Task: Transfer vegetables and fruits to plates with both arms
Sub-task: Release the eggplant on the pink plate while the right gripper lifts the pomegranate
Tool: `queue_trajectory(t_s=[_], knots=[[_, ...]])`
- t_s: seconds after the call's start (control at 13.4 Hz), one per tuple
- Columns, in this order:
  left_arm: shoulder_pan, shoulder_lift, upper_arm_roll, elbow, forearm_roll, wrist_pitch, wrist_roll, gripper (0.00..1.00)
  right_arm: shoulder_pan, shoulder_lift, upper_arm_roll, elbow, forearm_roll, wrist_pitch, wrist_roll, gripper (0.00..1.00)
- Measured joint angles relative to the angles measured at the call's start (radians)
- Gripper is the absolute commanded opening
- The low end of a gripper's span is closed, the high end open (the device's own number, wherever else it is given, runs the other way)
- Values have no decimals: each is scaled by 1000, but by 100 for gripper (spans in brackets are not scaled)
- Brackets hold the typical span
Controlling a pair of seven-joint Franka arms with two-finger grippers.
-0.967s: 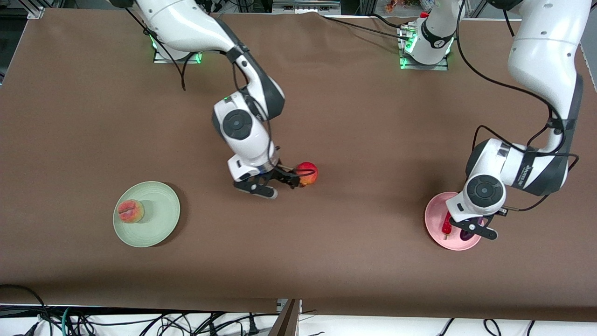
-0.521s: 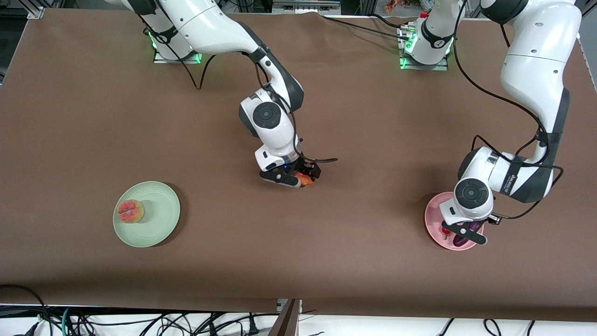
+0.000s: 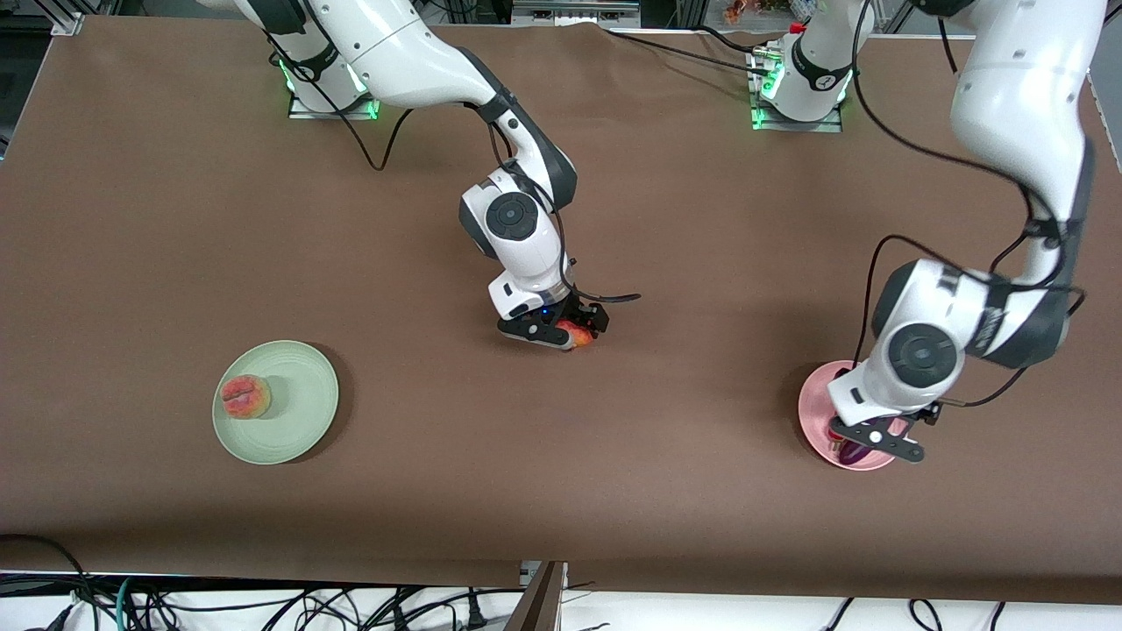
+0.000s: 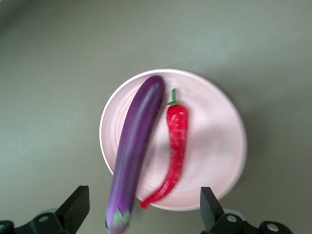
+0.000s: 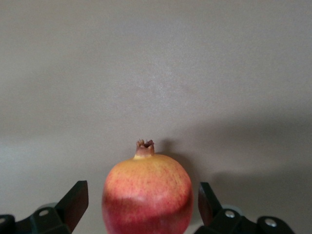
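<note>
The red-yellow pomegranate [image 5: 147,195] rests on the brown table near its middle, and it also shows in the front view [image 3: 580,333]. My right gripper [image 5: 142,197] is low around it, open, with a gap on each side between fruit and fingers. My left gripper [image 4: 144,204] is open and empty over the pink plate [image 4: 214,141]. The purple eggplant [image 4: 136,146] and the red chili [image 4: 176,146] lie side by side on that plate. The peach [image 3: 245,397] sits on the green plate [image 3: 298,412] toward the right arm's end.
The pink plate [image 3: 811,416] is toward the left arm's end of the table. Black cables trail from both arms. The brown table top [image 3: 561,456] stretches between the two plates. Cables hang below the table's front edge.
My right gripper moved from beside the pomegranate to stand around it. My left gripper rose a little above the pink plate; it let go of the eggplant onto it, and the chili stayed there.
</note>
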Motion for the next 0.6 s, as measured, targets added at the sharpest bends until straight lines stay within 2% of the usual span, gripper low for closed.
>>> queue_trajectory(t_s=[0.07,0.15,0.22,0.3,0.37,0.6], knots=[[3,-53,0,2,-65,-29,4,100,3,5,0,0,-6,3,0,100],[9,-103,0,2,-116,-58,5,100,5,9,0,0,-11,4,0,88],[16,-150,0,2,-165,-89,6,100,8,13,0,0,-12,4,0,59],[22,-193,1,4,-208,-119,6,100,11,18,0,0,-13,6,0,16],[30,-234,1,8,-247,-151,6,100,14,17,-1,1,-16,9,0,6],[40,-351,19,25,-335,-216,6,100,17,17,-16,7,-17,7,-1,5]])
